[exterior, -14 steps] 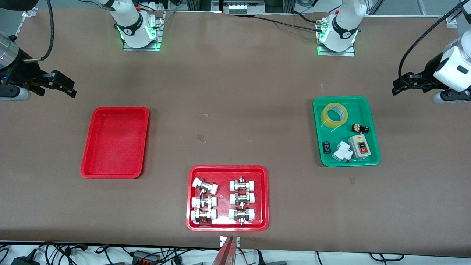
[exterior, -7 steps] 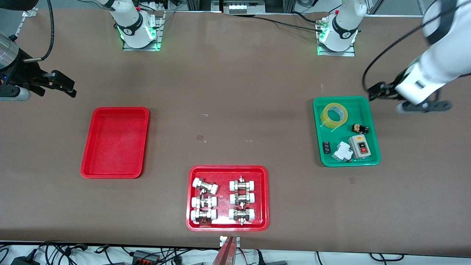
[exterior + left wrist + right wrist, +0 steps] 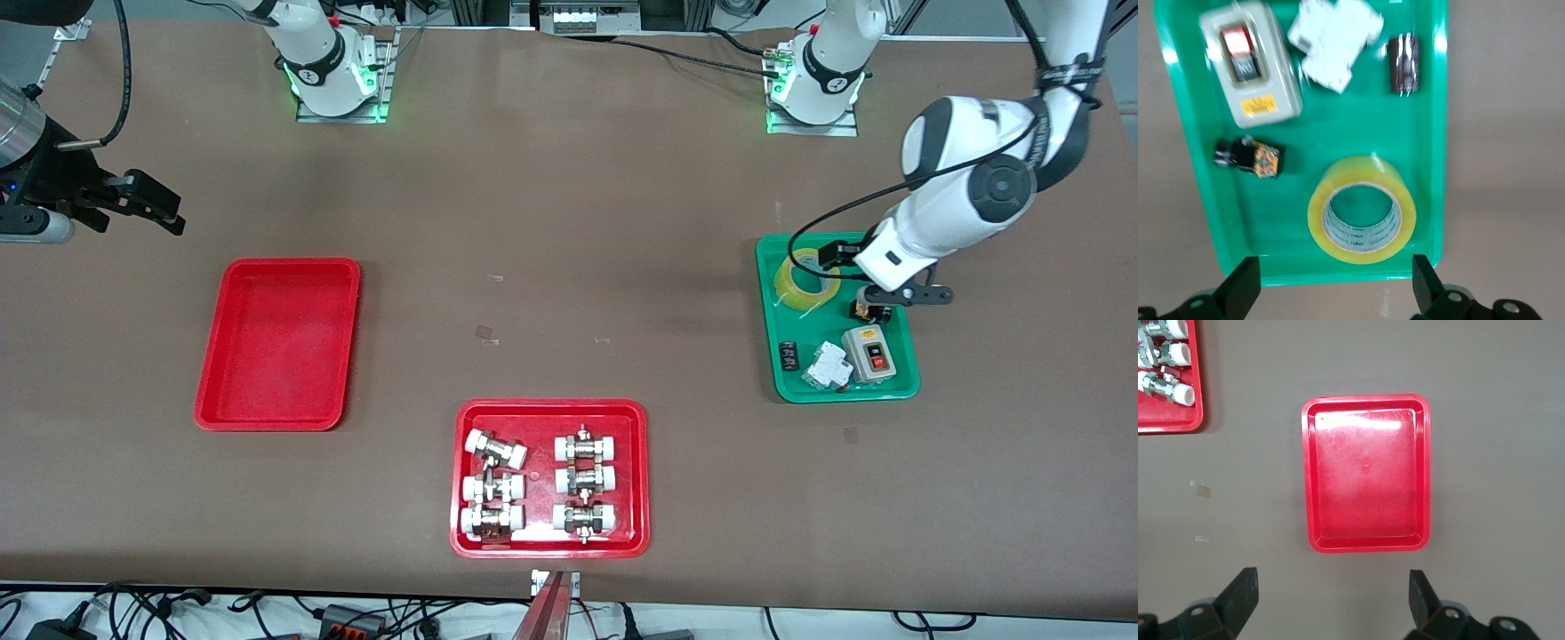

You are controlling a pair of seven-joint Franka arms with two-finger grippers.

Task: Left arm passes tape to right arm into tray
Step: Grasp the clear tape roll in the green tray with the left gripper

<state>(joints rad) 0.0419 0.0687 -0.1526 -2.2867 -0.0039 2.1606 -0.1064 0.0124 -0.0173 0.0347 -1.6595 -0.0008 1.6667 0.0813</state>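
At the right arm's end of the table, the right arm's black gripper (image 3: 151, 206) hangs in the air, fingers wide apart, gripping nothing; the plain red plastic tray (image 3: 277, 343) sits nearby. The translucent yellow tape roll (image 3: 805, 280) lies in the green plastic tray (image 3: 896, 267), with the left arm's black gripper (image 3: 836, 255) over it, spread wide, empty
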